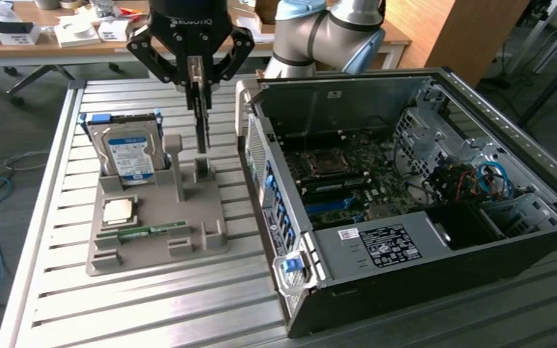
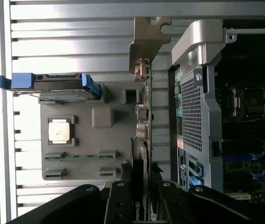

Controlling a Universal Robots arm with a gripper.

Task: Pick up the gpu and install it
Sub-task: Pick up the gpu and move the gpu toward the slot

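Now hand [image 1: 195,85] pinching upright gpu [image 1: 202,134] top edge.

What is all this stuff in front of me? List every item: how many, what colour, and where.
gpu: one, dark, upright in the pincer, over the holder.
hard drive: one, silver with a blue label, standing in the holder.
processor chip: one, pale, flat in the holder.
memory stick: one, green, standing on its long edge in the holder.
holder: one, grey, on the table.
computer case: one, black, open, on the exterior view's right.
table: one, silvery slats, under everything.
robot arm: one, grey, behind the case.
pincer: one, black, shut on the gpu.
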